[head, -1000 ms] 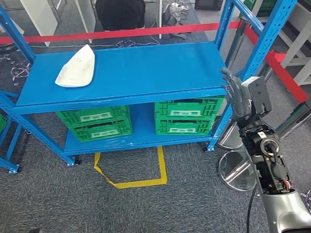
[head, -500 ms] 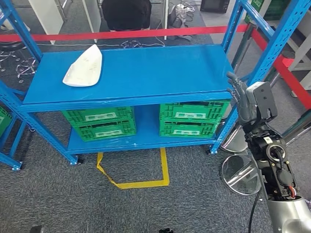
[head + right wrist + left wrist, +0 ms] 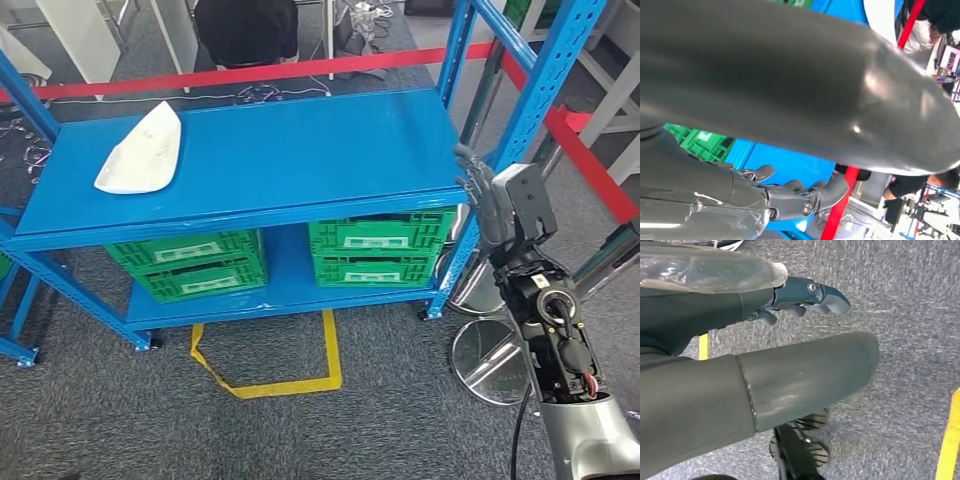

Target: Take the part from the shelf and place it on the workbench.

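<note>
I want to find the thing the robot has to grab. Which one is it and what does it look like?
Look at the big blue shelf. On its top level, near the far left end, lies the white part, a flat, pointed shell shape. It is the only white thing on that level; the green crates sit on the level below.

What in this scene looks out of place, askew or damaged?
The yellow floor tape before the blue shelf is askew: its left side runs crooked and looks partly peeled, so the outline is no clean rectangle. The white part lies flat on the shelf, and the green crates look orderly.
</note>
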You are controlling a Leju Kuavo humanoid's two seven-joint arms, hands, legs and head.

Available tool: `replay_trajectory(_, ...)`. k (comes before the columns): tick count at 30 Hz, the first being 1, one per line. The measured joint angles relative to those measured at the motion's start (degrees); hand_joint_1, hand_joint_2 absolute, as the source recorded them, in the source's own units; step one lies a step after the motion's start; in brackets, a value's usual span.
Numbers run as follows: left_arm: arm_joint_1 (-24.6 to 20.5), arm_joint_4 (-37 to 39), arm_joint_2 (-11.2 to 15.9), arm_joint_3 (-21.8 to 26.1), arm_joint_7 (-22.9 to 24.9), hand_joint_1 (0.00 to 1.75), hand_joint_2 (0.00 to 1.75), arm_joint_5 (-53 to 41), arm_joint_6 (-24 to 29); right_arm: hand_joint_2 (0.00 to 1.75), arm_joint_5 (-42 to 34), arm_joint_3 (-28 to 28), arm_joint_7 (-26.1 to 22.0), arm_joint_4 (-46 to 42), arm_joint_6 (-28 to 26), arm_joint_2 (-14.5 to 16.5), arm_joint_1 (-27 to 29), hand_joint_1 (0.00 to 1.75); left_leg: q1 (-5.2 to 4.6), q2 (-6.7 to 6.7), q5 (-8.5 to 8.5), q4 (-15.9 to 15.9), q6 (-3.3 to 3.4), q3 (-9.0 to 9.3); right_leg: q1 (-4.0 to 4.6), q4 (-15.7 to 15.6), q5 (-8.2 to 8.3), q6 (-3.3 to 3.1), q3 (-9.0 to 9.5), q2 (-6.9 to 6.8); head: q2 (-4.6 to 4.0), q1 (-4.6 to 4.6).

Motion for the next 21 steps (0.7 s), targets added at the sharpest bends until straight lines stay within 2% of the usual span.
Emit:
replay_trajectory(1, 0.1, 0.0, 0.0, 0.0, 0.0, 0.0, 0.0, 0.0, 0.0, 0.0, 0.0, 0.0, 0.0, 0.0, 0.0, 0.0, 0.0, 0.0, -0.15, 0.0, 2.06, -1.8, 0.41, 0.1, 0.18, 0.0, -0.27, -0.06, 0.37, 0.06, 0.0, -0.05)
replay_trajectory(3, 0.1, 0.0, 0.1, 0.0, 0.0, 0.0, 0.0, 0.0, 0.0, 0.0, 0.0, 0.0, 0.0, 0.0, 0.0, 0.0, 0.0, 0.0, -0.71, -0.01, 7.09, -10.0, 1.57, 2.97, 0.43, -0.1, -0.89, -0.06, 1.18, 0.14, 0.0, -0.1)
replay_trajectory(4, 0.1, 0.0, 0.2, 0.0, 0.0, 0.0, 0.0, 0.0, 0.0, 0.0, 0.0, 0.0, 0.0, 0.0, 0.0, 0.0, -0.1, 0.0, -1.0, 0.04, 8.58, -13.6, 2.02, 4.45, 0.55, -0.1, -1.19, 0.06, 1.42, 0.21, 0.0, -0.13)
replay_trajectory(5, 0.0, 0.0, 0.2, 0.0, 0.0, 0.0, 0.0, 0.0, 0.0, 0.0, 0.0, 0.0, 0.0, 0.0, 0.0, 0.0, -0.1, 0.0, -1.25, 0.07, 9.21, -15.9, 2.3, 5.43, 0.6, -0.2, -1.42, 0.24, 1.55, 0.25, 0.0, -0.16)
replay_trajectory(7, -0.1, 0.0, 0.3, 0.0, 0.0, 0.0, 0.0, 0.0, 0.1, 0.0, 0.0, 0.0, 0.1, 0.0, 0.0, 0.0, 0.0, 0.0, -1.52, 0.12, 8.89, -17.1, 2.45, 5.99, 0.56, -0.5, -1.75, 0.78, 1.68, 0.31, 0.0, -0.26)
replay_trajectory(9, -0.1, 0.0, 0.3, 0.0, -0.1, 0.0, 0.0, 0.0, 0.1, 0.0, 0.0, -0.1, 0.1, -0.1, 0.0, 0.0, 0.0, 0.0, -1.19, 0.13, 8.75, -18.0, 2.72, 6.75, 0.55, -0.4, -2.34, 1.34, 1.88, 0.26, -0.01, -0.24)
replay_trajectory(10, -0.1, 0.0, 0.3, 0.0, -0.1, 0.0, 0.0, 0.0, 0.1, 0.0, 0.0, -0.2, 0.1, -0.2, 0.0, 0.0, -0.1, 0.0, -0.98, 0.14, 8.68, -18.5, 2.94, 7.32, 0.56, 0.9, -3.18, 1.57, 1.41, 0.24, -0.01, -0.11)
replay_trajectory(11, -0.2, 0.0, 0.3, 0.0, -0.1, 0.0, 0.0, -0.1, 0.1, 0.0, 0.0, -0.3, 0.1, -0.2, -0.1, -0.1, -0.1, 0.0, -0.79, 0.16, 8.55, -18.9, 3.14, 7.9, 0.53, 3.7, -4.51, 1.78, 0.15, 0.22, -0.01, 0.13)
replay_trajectory(13, -0.2, 0.0, 0.2, 0.0, -0.1, 0.0, 0.0, -0.1, 0.1, 0.0, 0.0, -0.5, 0.2, -0.2, -0.1, -0.1, 0.1, 0.0, -0.82, 0.13, 8.01, -19.0, 3.47, 8.64, 0.31, 12.0, -7.67, 2.16, -4.22, 0.2, 0.0, 0.7)
replay_trajectory(14, -0.2, 0.0, 0.1, 0.0, -0.1, 0.0, 0.0, -0.1, 0.1, 0.0, 0.0, -0.5, 0.2, -0.2, -0.1, -0.1, 0.3, 0.0, -0.82, 0.09, 7.72, -19.0, 3.5, 8.96, 0.22, 15.3, -8.42, 2.34, -6.26, 0.19, 0.0, 0.92)
replay_trajectory(15, -0.2, 0.0, 0.0, 0.0, -0.1, 0.0, 0.0, -0.1, 0.1, 0.0, 0.0, -0.6, 0.2, -0.2, -0.1, -0.1, 0.5, 0.0, -0.8, 0.05, 7.42, -19.0, 3.46, 9.33, 0.12, 16.6, -8.01, 2.51, -7.44, 0.18, 0.0, 1.14)
replay_trajectory(16, -0.2, 0.0, 0.0, 0.0, -0.1, 0.0, 0.0, -0.1, 0.1, 0.0, 0.0, -0.6, 0.3, -0.2, -0.1, -0.1, 0.6, 0.0, -0.78, 0.01, 7.1, -19.0, 3.36, 9.78, 0.0, 15.4, -6.32, 2.65, -7.46, 0.16, 0.0, 1.31)
replay_trajectory(18, -0.2, 0.0, -0.1, 0.0, -0.1, 0.0, 0.0, -0.2, 0.1, 0.0, 0.0, -0.8, 0.4, -0.3, 0.1, -0.1, 0.5, 0.0, -0.73, -0.09, 6.32, -18.9, 2.96, 10.82, -0.26, 7.9, -1.07, 2.76, -4.81, 0.14, 0.0, 1.75)
replay_trajectory(19, -0.3, 0.0, -0.1, 0.0, -0.1, 0.0, 0.0, -0.2, 0.1, 0.0, 0.0, -0.8, 0.6, -0.3, 0.2, -0.1, 0.5, 0.0, -0.79, -0.15, 5.94, -18.7, 2.67, 11.19, -0.23, 4.1, 0.73, 2.74, -3.21, 0.14, 0.0, 1.9)
replay_trajectory(20, -0.3, 0.0, -0.2, 0.0, -0.1, 0.0, 0.0, -0.3, 0.1, 0.0, 0.0, -0.8, 0.7, -0.4, 0.3, -0.1, 0.5, 0.0, -0.85, -0.19, 5.67, -18.6, 2.36, 11.34, -0.21, 1.5, 1.54, 2.49, -1.94, 0.16, 0.0, 1.98)
replay_trajectory(21, -0.4, 0.0, -0.2, 0.0, -0.1, 0.0, 0.0, -0.3, 0.1, 0.0, 0.0, -0.8, 0.9, -0.4, 0.4, -0.1, 0.5, 0.0, -0.9, -0.22, 5.52, -18.5, 2.06, 11.31, -0.06, 0.3, 1.48, 2.19, -1.28, 0.22, 0.0, 1.95)
